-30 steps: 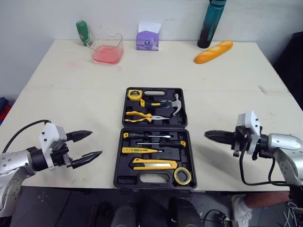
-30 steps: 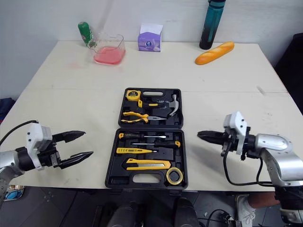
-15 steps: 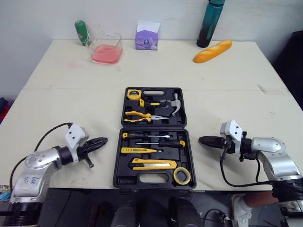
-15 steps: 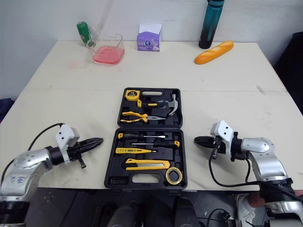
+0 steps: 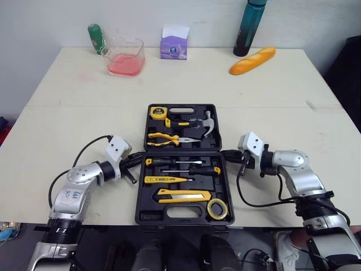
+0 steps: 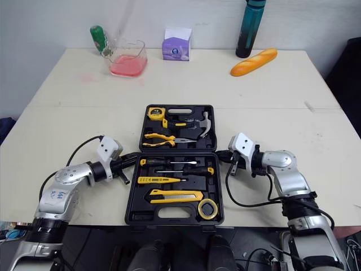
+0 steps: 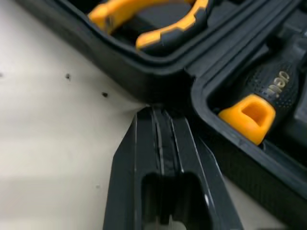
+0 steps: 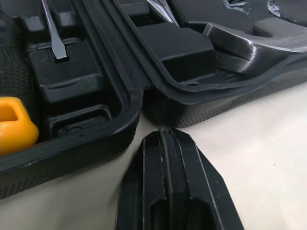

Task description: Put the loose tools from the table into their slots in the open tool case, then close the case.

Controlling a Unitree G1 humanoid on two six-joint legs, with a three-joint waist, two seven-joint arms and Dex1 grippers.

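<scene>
Cream desk (image 5: 67, 124) carries an open black plastic tool case (image 5: 148, 214), flat near the front edge, tools slotted. Left jaws, pressed together, touch its left hinge side; right jaws, also together, meet the right.

Baguette (image 5: 252, 61), teal bottle (image 5: 249, 28), tissue box (image 5: 174, 44), pink tub (image 5: 126, 57)

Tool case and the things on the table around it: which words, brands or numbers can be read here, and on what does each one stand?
"deli", as far as it can be made out: moulded into the black screwdriver handle lying in the case, near its yellow end.
Tape measure in the case: its label is too small to read.
Purple box at the far edge of the table: print too small to read.
Green bottle: label too small to read.
</scene>
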